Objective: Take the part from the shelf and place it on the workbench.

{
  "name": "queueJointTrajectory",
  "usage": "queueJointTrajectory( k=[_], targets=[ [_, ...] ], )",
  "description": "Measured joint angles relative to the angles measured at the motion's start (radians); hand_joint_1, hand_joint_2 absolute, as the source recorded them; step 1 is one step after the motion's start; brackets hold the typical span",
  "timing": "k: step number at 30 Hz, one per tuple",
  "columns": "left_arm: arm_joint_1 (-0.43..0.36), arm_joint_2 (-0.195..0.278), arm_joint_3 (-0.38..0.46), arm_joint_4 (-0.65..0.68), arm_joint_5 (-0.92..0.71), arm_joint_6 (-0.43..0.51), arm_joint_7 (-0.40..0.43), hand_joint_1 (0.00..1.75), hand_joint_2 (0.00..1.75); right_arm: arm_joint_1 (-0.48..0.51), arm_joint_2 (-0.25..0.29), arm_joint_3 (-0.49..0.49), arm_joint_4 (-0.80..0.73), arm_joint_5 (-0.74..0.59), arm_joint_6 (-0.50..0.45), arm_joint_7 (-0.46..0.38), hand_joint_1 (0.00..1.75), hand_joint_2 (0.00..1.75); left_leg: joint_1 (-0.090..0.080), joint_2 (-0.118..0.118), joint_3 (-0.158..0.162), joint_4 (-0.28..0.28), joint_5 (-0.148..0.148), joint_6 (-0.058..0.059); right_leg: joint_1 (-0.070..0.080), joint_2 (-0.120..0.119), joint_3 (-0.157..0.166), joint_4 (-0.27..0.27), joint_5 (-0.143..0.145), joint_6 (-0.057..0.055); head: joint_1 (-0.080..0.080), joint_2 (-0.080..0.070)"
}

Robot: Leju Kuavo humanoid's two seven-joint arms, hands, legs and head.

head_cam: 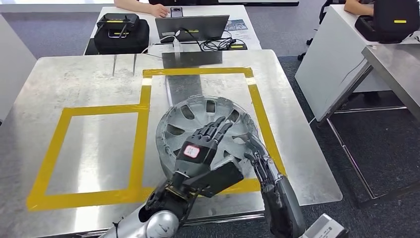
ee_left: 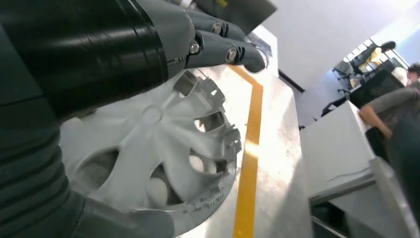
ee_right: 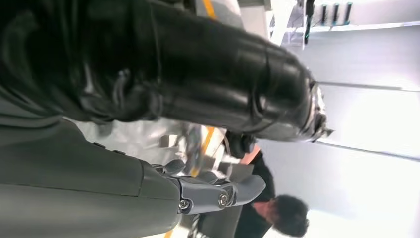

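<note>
A silver wheel cover (head_cam: 198, 119) sits low over the steel workbench (head_cam: 74, 84), inside the right yellow-taped square. My left hand (head_cam: 200, 148) reaches over its near edge, with dark fingers stretched flat across its spoked face. In the left wrist view the wheel cover (ee_left: 158, 144) lies between the fingers (ee_left: 223, 47) and the thumb at its rim. My right hand (head_cam: 257, 158) is open beside the cover's right rim, not gripping it. In the right wrist view a strip of the wheel cover (ee_right: 143, 141) shows between dark fingers and grey thumb (ee_right: 218, 193). I cannot tell if the cover touches the bench.
Yellow tape (head_cam: 143, 104) marks two squares on the bench. Behind it a white table holds a laptop (head_cam: 190, 27), cables and a black case (head_cam: 121, 32), and a person's hand (head_cam: 158, 10) rests there. More tables stand to the right (head_cam: 337, 64).
</note>
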Motion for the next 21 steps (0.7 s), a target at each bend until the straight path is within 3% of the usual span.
queueJointTrajectory(
  k=[1, 5, 8, 11, 12, 14, 16, 18, 21],
  targets=[
    [0.018, 0.011, 0.013, -0.027, 0.027, 0.01, -0.01, 0.0, 0.0, 0.005, -0.003, 0.0, 0.0, 0.004, -0.004, 0.0, 0.0, 0.0, 0.001, 0.0, 0.0, 0.001, -0.001, -0.001, -0.004, 0.0, -0.003, 0.008, 0.007, 0.004, 0.002, 0.0],
    [0.048, 0.031, 0.039, -0.09, 0.087, 0.044, -0.045, 0.0, 0.0, 0.011, -0.008, 0.0, 0.0, 0.017, -0.013, 0.002, 0.0, 0.0, 0.006, -0.005, 0.0, 0.005, -0.003, -0.006, -0.014, -0.001, 0.066, -0.126, 0.09, 0.011, 0.008, 0.0],
    [0.054, 0.033, 0.043, -0.102, 0.099, 0.054, -0.056, 0.0, 0.0, 0.012, -0.008, 0.0, 0.0, 0.019, -0.014, 0.003, 0.0, 0.0, 0.007, -0.006, 0.0, 0.005, -0.004, -0.008, -0.015, -0.001, 0.083, -0.159, 0.101, 0.012, 0.01, 0.0],
    [0.143, 0.07, 0.1, -0.231, 0.212, 0.177, -0.165, 0.0, 0.0, 0.027, -0.016, 0.0, -0.006, 0.051, -0.042, 0.015, 0.0, 0.0, 0.005, -0.007, -0.001, 0.0, -0.005, -0.027, -0.011, 0.004, 0.139, -0.256, 0.11, -0.001, 0.013, 0.0],
    [0.182, 0.089, 0.123, -0.287, 0.256, 0.225, -0.209, 0.0, 0.0, 0.033, -0.019, 0.0, -0.008, 0.065, -0.055, 0.02, 0.0, 0.0, 0.004, -0.007, -0.001, -0.004, -0.006, -0.025, -0.009, 0.005, 0.147, -0.268, 0.106, -0.007, 0.009, 0.0],
    [0.233, 0.113, 0.149, -0.358, 0.306, 0.272, -0.262, 0.0, 0.0, 0.039, -0.022, 0.0, -0.012, 0.079, -0.07, 0.026, 0.0, 0.0, 0.004, -0.006, 0.001, -0.012, -0.008, -0.008, -0.009, 0.006, 0.151, -0.27, 0.105, -0.011, -0.006, 0.0],
    [0.264, 0.128, 0.164, -0.403, 0.328, 0.289, -0.288, 0.0, 0.0, 0.043, -0.025, 0.0, -0.015, 0.085, -0.076, 0.029, 0.0, 0.0, 0.004, -0.005, 0.004, -0.017, -0.007, -0.005, -0.007, 0.006, 0.153, -0.269, 0.103, -0.016, -0.02, 0.0],
    [0.284, 0.139, 0.176, -0.44, 0.346, 0.3, -0.303, 0.0, 0.0, 0.046, -0.028, 0.0, -0.017, 0.09, -0.081, 0.031, 0.0, 0.0, 0.005, -0.005, 0.006, -0.022, -0.003, -0.015, -0.005, 0.006, 0.153, -0.269, 0.102, -0.019, -0.031, 0.0],
    [0.301, 0.152, 0.185, -0.474, 0.375, 0.31, -0.324, 0.0, 0.0, 0.046, -0.031, 0.0, -0.02, 0.096, -0.089, 0.033, 0.0, 0.0, 0.005, -0.005, 0.009, -0.027, 0.003, -0.037, -0.004, 0.006, 0.153, -0.269, 0.101, -0.021, -0.039, 0.0]
  ],
)
